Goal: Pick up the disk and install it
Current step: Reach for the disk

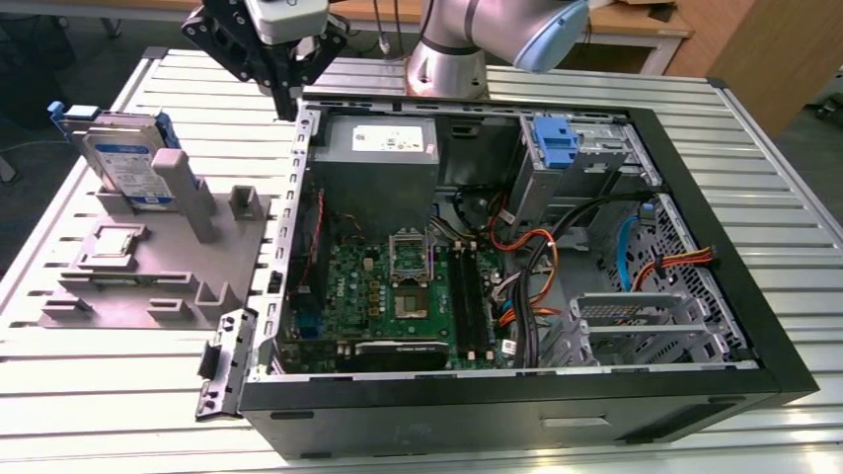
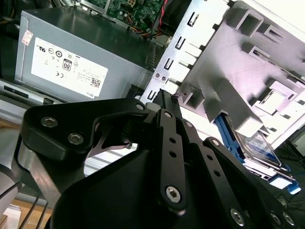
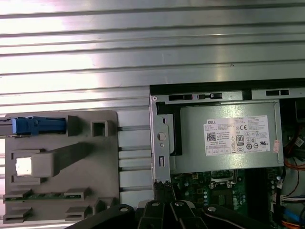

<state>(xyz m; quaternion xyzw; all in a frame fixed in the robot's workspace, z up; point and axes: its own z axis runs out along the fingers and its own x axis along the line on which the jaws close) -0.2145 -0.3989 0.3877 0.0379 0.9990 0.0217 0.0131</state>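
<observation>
So the ribbed silver metal desk (image 1: 132, 395) carries the open black computer case (image 1: 527, 405), the grey plastic fixture block (image 1: 145, 267) beside it holds the silver-grey, blue-framed disk (image 1: 129, 163) upright, and the black pincer (image 1: 284, 111), pinched together on nothing, hovers by the case's edge, clear of the disk.

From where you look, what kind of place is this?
Probably a robot workbench for computer assembly: an open computer case on a slatted metal table, a disk standing in a grey holder, a robot arm above.
</observation>
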